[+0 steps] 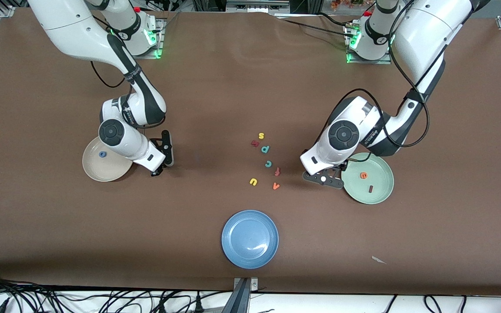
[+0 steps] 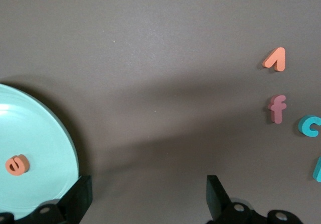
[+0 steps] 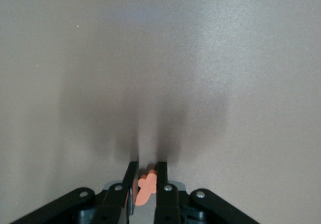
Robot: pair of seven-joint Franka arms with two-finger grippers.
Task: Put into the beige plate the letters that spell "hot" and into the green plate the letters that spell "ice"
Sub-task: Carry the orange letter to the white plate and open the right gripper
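**Orange t pinched, ready for the beige plate**

Clock hours here are as the front camera sees the counter, with 12 toward the robot bases.

Nearest the camera sits the blue plate (image 1: 249, 239), with nothing in it. At its 12 o'clock is the small bunch of loose letters. The teal c (image 1: 268, 163) lies flat among them and is not yet in a plate.

The green plate (image 1: 379, 198) holds the orange e (image 1: 363, 175) and the dark i (image 1: 370, 188). The i's long side runs from 12 to 6. The left hand (image 1: 324, 178) hangs wide open and holds nothing, over the counter at the plate's 9 o'clock edge.

The beige plate (image 1: 96, 171) holds the blue o (image 1: 102, 154). I cannot see the yellow h. At this plate's 3 o'clock the right hand (image 3: 146, 171) is over the counter, squeezed tight on the orange t (image 3: 144, 189).

The t looks very light, stiff and small. It could slip or twist, so a pinch on its flat sides is best. Its long side seems to run along the fingers.
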